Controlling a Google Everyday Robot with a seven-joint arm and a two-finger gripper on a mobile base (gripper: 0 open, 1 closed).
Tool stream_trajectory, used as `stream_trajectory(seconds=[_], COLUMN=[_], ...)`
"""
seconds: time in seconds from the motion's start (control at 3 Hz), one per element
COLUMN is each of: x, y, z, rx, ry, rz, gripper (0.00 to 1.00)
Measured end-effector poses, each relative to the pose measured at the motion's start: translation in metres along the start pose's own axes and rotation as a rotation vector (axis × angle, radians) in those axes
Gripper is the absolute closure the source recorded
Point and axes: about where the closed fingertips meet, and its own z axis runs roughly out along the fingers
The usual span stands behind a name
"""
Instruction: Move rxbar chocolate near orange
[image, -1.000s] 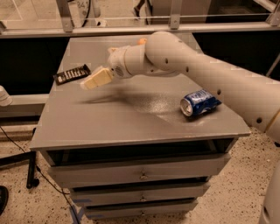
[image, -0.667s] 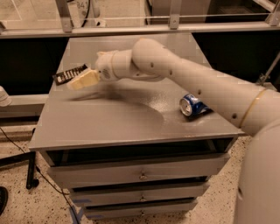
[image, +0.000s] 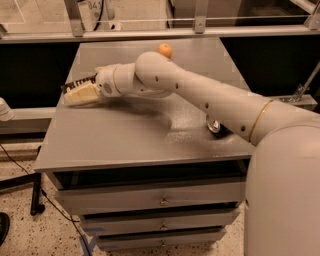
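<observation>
A: Position of the gripper (image: 82, 94)?
B: Low at the left edge of the surface (image: 125, 145), right over the rxbar chocolate (image: 76, 84); dark wrapper showing only along the far side. Wide or narrow: cannot tell.
A: And the orange (image: 165, 50)?
B: Far back on the surface, just behind the arm (image: 200, 95), well apart from the bar.
A: Anything else?
B: Silver end of a can (image: 214, 125), peeking from under the arm at right.

The tool (image: 76, 95) has moved farther across the table (image: 125, 145) to the rxbar chocolate (image: 79, 83) at its edge.
</observation>
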Motion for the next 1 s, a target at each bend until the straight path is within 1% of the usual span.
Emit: stream_trajectory(seconds=[0.33,0.67,1.0], x=[0.000,0.007,0.004], y=[-0.003,-0.005,-0.014], z=[0.007,0.005,-0.011], rx=[0.013,0.028,0.054], ry=[0.018,0.051,0.061], rz=[-0.004,-0.013,-0.038], gripper=[0.41,0.65,0.87])
